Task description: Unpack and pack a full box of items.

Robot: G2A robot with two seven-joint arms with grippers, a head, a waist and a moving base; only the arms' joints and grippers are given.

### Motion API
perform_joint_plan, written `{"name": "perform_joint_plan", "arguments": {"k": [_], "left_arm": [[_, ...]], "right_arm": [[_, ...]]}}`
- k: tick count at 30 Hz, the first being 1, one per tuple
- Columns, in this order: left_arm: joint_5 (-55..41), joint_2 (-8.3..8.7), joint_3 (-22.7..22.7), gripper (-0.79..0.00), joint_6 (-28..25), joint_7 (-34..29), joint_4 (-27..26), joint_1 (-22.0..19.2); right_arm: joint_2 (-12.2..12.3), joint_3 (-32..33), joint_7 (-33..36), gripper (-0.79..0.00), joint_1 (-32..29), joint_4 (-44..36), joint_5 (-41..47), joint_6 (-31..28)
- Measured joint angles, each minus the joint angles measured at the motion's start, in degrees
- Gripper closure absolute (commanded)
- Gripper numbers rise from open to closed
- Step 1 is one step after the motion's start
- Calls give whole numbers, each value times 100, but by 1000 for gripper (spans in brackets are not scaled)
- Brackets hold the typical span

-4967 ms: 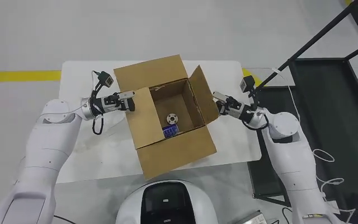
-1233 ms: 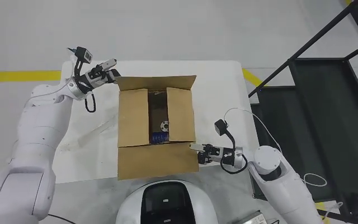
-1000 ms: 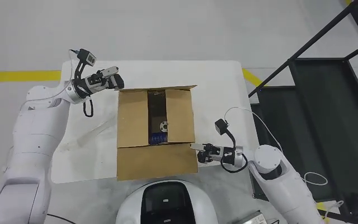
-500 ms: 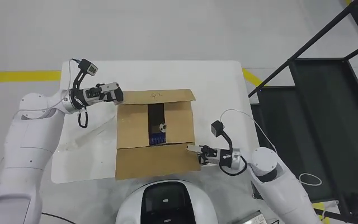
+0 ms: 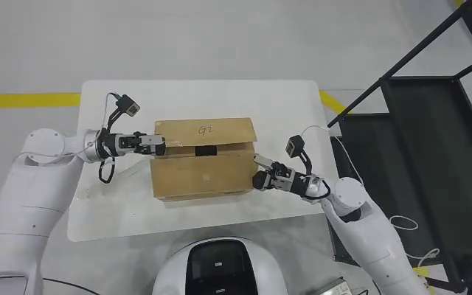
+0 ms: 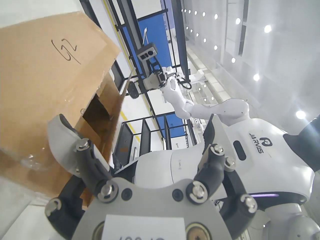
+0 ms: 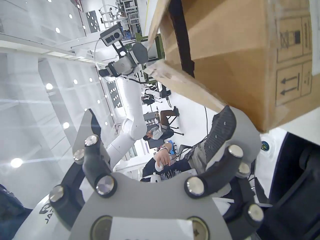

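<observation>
Top view: logged cardboard box at centre of white table, flaps folded down nearly flat, narrow dark gap showing at middle of lid. Noted scribbled mark on far flap, toward 12 o'clock. Found left gripper at box's 9 o'clock, right up against top edge there, arm stretched in from table's 9 o'clock side. Found right gripper at box's 3 o'clock, against side wall near 4 o'clock corner.

Checked left wrist view: fingers spread apart, clamped on nothing, one white finger lying against box's side below flap edge, other finger clear of cardboard.

Checked right wrist view: fingers likewise parted, holding nothing, ribbed pad close up to a corner of box, other finger out in open air. Saw handling symbols printed on that wall. Could not tell contents through gap.
</observation>
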Motion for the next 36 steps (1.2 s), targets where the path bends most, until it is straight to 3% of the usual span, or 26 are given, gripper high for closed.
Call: {"name": "perform_joint_plan", "arguments": {"k": [6,23,31,36], "left_arm": [[480,203,264,-785,-381,378,6,52],[93,581,975,-785,-891,891,304,-350],[-553,696,693,-785,-1043,1046,626,-502],[-894,852,281,-785,-842,843,546,-330]], "right_arm": [[-63,-328,-117,-785,652,525,-452,-351],[-288,-1115,296,-785,2106,1872,-573,-1389],[-439,-1516,586,-785,2816,2865,-489,-1674],[-493,-1629,723,-785,3064,3139,-473,-1731]]}}
